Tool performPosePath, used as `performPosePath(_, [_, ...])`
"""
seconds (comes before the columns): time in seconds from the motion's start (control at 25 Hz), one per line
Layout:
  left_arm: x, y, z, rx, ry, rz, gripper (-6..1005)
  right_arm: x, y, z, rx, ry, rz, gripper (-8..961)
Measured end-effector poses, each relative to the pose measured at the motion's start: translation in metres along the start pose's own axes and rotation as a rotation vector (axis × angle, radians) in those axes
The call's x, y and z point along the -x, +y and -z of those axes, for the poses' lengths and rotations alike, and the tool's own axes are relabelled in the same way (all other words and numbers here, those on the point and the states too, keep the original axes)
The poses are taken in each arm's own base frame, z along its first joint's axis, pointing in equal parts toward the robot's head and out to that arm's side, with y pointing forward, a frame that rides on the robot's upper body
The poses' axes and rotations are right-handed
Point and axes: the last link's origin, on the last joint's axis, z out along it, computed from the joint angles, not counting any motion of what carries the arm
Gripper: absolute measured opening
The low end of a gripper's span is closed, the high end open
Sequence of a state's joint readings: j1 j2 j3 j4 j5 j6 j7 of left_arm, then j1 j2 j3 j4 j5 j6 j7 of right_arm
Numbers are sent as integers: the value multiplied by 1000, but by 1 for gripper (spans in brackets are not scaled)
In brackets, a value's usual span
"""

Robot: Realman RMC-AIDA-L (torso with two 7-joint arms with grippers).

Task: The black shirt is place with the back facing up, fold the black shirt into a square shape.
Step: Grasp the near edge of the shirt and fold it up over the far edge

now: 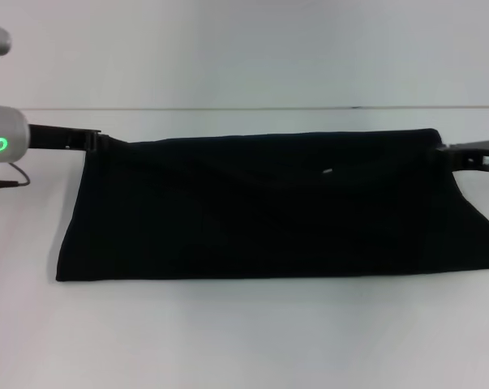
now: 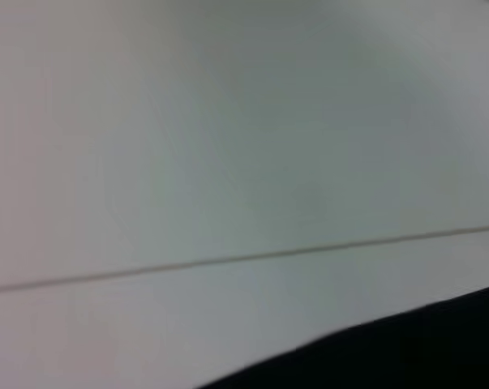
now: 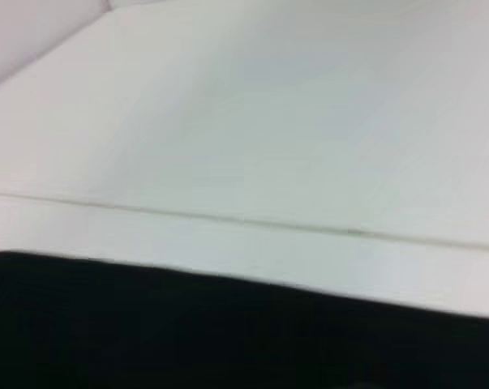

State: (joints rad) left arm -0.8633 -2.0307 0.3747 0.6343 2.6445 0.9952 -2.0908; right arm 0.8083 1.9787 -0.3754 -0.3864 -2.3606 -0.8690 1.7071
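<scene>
**Fold held at both far corners**

Your black shirt [image 1: 276, 207] lies doubled into a wide band on the white table [image 1: 244, 340]. The left gripper [image 1: 94, 140] and right gripper [image 1: 459, 154] each pinch a far corner. Release unevenly and, I judge, the top layer skews, spoiling the square.

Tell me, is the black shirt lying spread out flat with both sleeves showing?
No, the black shirt is folded into a long band, with no sleeves showing.
</scene>
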Motion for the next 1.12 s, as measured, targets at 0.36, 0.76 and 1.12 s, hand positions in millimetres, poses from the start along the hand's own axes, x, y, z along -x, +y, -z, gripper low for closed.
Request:
performPosePath(0.36, [-8, 6, -15, -105, 33, -91, 1, 13, 12, -27, -147, -79, -1, 142])
performPosePath(0.76, [-22, -8, -1, -166, 81, -100, 2, 49, 6, -22, -153, -146, 12, 151])
performPosePath(1.12, [-36, -12, 5, -193, 106, -128, 2, 73, 2, -19, -167, -164, 48, 159])
